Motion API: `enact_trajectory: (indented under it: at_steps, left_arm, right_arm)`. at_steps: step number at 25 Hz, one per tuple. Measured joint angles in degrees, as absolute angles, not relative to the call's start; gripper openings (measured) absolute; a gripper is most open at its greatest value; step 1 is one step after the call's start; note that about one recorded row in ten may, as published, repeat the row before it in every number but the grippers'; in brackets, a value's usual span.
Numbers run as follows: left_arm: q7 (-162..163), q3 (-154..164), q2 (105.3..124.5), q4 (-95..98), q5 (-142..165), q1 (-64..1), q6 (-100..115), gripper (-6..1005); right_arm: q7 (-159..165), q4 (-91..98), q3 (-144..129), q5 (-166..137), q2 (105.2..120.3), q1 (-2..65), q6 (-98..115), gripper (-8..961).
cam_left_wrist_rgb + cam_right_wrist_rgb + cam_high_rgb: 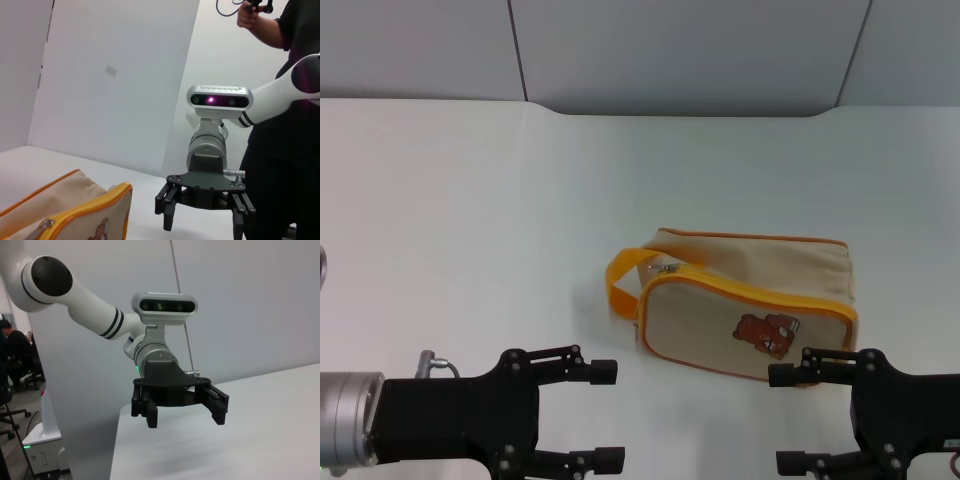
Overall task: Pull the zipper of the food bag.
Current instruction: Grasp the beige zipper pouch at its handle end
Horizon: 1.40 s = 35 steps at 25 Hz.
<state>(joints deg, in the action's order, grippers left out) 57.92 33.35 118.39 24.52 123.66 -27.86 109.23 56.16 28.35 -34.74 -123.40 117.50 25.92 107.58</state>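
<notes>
The beige food bag [745,295] with orange-yellow piping and a brown bear patch [765,333] lies on the white table, right of centre in the head view. Its orange loop handle [620,283] sticks out at its left end. The small silver zipper [665,268] sits at that left end of the seam. My left gripper [607,415] is open and empty at the near edge, left of the bag. My right gripper [785,418] is open and empty just in front of the bag's near right corner. The left wrist view shows the bag [75,210] and my right gripper [204,220]. The right wrist view shows my left gripper [185,419].
The white table [470,220] extends left of and behind the bag to a grey wall [670,50]. A person in black [285,45] stands behind the right arm in the left wrist view.
</notes>
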Motion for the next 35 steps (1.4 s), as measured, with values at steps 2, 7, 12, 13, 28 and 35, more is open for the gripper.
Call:
enact_trajectory:
  at_steps: [2, 7, 12, 13, 28, 35]
  left_arm:
    - [57.92, 33.38, 118.39, 24.47, 123.66, -27.87, 109.23, 786]
    - [57.92, 33.39, 118.39, 24.26, 123.66, -27.86, 108.96, 782]
    - [57.92, 33.18, 118.42, 24.06, 123.76, -27.83, 108.78, 777]
    - [57.92, 33.11, 118.47, 24.07, 123.75, -27.67, 108.24, 777]
    - [49.66, 22.95, 118.83, 17.77, 122.46, -30.36, 87.91, 764]
    - [45.22, 22.84, 119.1, 10.49, 122.23, -34.92, 80.39, 758]
  right_arm:
    - [56.16, 28.3, -34.69, -123.38, 117.5, 25.93, 107.57, 803]
    - [56.16, 28.22, -34.65, -123.2, 117.56, 25.93, 107.35, 801]
    - [56.16, 28.21, -34.63, -123.14, 117.58, 26.03, 107.18, 800]
    - [56.16, 28.21, -34.62, -123.13, 117.59, 26.08, 107.16, 799]
    - [56.16, 28.27, -34.36, -123.13, 117.6, 24.94, 105.6, 795]
    - [56.16, 28.22, -34.28, -123.13, 117.48, 24.78, 105.42, 793]
